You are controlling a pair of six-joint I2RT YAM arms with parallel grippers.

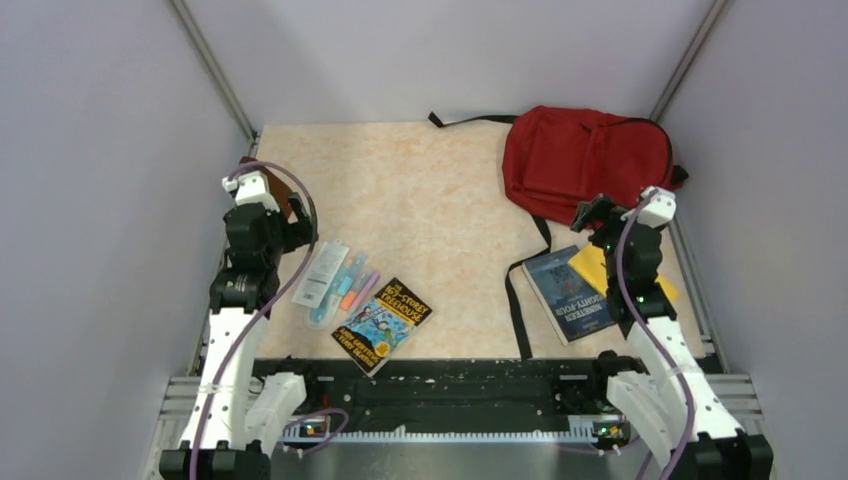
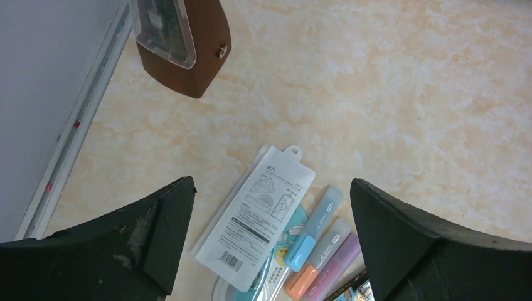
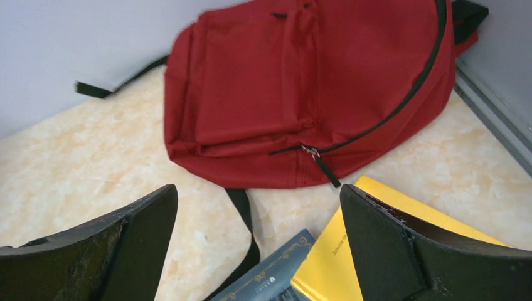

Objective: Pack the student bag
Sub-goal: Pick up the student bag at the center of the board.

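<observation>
From above, the student bag (image 1: 585, 160) lies in the tabletop's (image 1: 440, 190) far right corner, front pocket up. It looks zipped shut. Books (image 1: 385, 325) lie loose along the near edge, none packed yet.

Through my left wrist camera, my left gripper (image 2: 270, 182) hangs spread wide and empty over the ruler packet (image 2: 257, 216) and highlighters (image 2: 320, 248), ready to pick.

Through my right wrist camera, my right gripper (image 3: 257, 188) is just as wide and empty. It faces the zipper pull (image 3: 320, 162), so I judge unzipping comes first.
</observation>
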